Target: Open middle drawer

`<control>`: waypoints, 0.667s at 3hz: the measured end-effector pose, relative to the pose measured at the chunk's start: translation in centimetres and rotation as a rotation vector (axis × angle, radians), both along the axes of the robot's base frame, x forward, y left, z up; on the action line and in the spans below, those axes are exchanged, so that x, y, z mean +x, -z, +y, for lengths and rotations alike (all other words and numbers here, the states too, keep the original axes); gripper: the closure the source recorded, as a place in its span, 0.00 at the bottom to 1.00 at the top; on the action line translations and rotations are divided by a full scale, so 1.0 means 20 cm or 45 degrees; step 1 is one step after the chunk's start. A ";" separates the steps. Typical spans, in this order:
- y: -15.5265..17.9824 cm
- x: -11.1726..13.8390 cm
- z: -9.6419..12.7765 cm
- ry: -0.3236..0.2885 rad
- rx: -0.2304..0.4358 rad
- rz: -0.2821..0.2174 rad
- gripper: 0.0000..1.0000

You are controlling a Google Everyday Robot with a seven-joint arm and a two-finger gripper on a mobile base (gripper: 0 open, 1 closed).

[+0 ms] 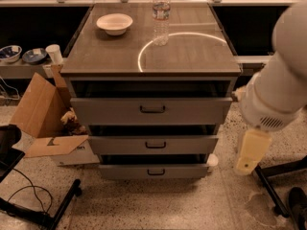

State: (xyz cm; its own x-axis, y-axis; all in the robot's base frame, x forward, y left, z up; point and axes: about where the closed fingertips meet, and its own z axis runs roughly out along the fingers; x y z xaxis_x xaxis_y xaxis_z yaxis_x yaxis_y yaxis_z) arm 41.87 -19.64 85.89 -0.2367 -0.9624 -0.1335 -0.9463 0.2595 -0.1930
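Drawer cabinet (152,78) fills centre frame, three grey drawers stacked under a worktop (196,56). Arm (283,80) is the next biggest thing: it comes in from the right edge as a bulky white link angled down and left, wrist hanging beside the cabinet's right flank. Target is the middle drawer (120,145), between the taller top drawer (105,111) and the slim bottom drawer (124,171). Its front looks roughly in line with the others, so I read it as not pulled out. The end effector (249,153) is the pale yellow piece pointing at the floor, right of the cabinet, about level with the middle and bottom fronts, well off the handle and touching nothing. Can't tell if it's released or clenched, but it carries nothing. My read on the step is approach, no contact yet. The next move needs a swing left across the front and a reorient from pointing down to facing the drawer. Then line up on the small dark loop handle (155,145) at centre, hook or grip it, and pull straight toward the near side. On the worktop are a water bottle (160,16) and a bowl (114,23), both far from the pull path.
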 end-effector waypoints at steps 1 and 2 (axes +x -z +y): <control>0.41 0.00 -0.03 -0.020 -0.097 0.027 0.00; 0.70 0.04 -0.06 -0.043 -0.179 0.029 0.00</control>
